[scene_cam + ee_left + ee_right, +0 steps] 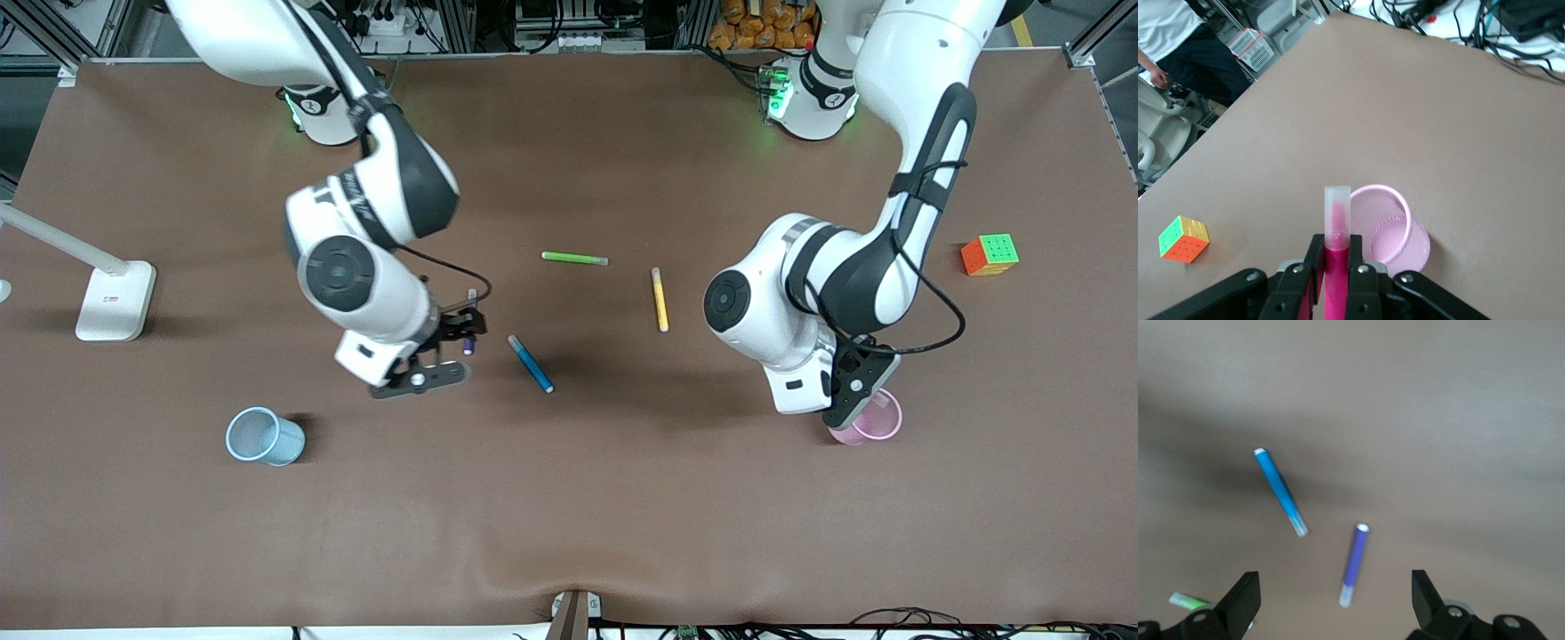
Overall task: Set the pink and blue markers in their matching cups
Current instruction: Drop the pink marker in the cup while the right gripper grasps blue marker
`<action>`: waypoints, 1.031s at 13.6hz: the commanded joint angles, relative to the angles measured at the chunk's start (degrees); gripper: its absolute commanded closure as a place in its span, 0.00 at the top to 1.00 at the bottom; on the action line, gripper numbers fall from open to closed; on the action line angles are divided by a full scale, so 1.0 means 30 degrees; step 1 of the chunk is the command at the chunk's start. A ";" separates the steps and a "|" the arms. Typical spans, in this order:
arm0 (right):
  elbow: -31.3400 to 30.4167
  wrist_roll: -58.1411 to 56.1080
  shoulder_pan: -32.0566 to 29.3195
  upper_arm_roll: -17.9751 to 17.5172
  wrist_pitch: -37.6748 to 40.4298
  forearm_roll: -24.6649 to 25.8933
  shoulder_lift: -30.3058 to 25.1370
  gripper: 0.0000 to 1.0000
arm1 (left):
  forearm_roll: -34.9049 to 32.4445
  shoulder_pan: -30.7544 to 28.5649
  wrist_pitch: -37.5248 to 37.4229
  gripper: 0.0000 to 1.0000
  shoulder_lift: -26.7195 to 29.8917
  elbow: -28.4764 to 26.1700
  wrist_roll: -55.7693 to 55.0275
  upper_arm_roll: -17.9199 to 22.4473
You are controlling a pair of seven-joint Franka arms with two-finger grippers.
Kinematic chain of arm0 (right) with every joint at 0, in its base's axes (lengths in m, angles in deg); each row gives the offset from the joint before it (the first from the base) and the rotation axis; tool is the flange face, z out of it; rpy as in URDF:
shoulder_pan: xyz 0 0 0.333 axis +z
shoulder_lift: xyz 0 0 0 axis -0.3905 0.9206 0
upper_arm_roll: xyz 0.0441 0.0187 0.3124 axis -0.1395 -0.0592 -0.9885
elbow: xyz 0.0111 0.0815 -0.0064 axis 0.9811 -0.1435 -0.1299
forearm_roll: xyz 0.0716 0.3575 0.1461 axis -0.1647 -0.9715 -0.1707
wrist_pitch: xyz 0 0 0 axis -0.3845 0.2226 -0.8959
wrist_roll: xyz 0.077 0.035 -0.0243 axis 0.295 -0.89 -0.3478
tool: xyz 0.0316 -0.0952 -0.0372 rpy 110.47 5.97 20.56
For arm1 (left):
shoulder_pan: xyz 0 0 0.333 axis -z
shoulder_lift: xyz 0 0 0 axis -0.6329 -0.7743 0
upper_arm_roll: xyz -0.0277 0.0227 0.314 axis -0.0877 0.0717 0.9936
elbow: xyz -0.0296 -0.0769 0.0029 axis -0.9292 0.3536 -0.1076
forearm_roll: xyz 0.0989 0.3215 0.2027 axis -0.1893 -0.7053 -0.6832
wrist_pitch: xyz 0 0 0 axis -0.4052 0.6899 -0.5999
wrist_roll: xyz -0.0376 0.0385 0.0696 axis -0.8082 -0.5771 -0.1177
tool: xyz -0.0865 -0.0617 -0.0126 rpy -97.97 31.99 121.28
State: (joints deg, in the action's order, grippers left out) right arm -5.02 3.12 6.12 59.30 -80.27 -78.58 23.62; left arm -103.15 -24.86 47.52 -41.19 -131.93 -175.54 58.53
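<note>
My left gripper (1336,252) is shut on the magenta-pink marker (1337,220), which stands upright with its clear cap beside the rim of the pale pink cup (1397,232). In the front view this gripper (855,391) hangs over the pink cup (871,421) and hides the marker. The sky-blue marker (531,364) lies flat mid-table. My right gripper (455,340) is open and empty, over the dark purple pen (1355,563); the blue marker (1280,491) lies a little apart from it. The pale blue cup (264,436) stands nearer the front camera, toward the right arm's end.
A green pen (574,258) and a yellow pen (660,300) lie farther from the front camera than the blue marker. A colour cube (989,254) sits toward the left arm's end. A white lamp base (114,300) stands at the right arm's end.
</note>
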 commanded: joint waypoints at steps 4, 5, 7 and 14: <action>-0.1994 0.0227 0.1341 0.0160 -0.2920 -0.0238 0.0381 1.00 | -0.2383 -0.0171 -0.0309 0.00 -0.0449 0.0067 -0.3007 0.0719; -0.2227 0.0169 0.1430 0.0161 -0.3182 -0.0209 0.0528 1.00 | -0.2705 -0.0201 -0.0338 0.00 -0.0420 0.0067 -0.3126 0.0779; -0.3075 0.0052 0.1664 0.0161 -0.4554 -0.0208 0.0587 0.98 | -0.3581 -0.0202 -0.0338 0.00 -0.0419 0.0067 -0.3475 0.1188; -0.4219 -0.0037 0.2485 0.0190 -0.7399 0.0055 0.1700 0.79 | -0.6925 -0.0172 -0.0338 0.00 -0.3141 0.0475 -0.6465 0.1805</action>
State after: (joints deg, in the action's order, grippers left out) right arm -16.03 3.22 12.87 59.32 -99.97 -78.53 28.59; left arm -121.54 -25.71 47.39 -48.23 -132.22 -193.24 63.60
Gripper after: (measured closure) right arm 0.194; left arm 0.824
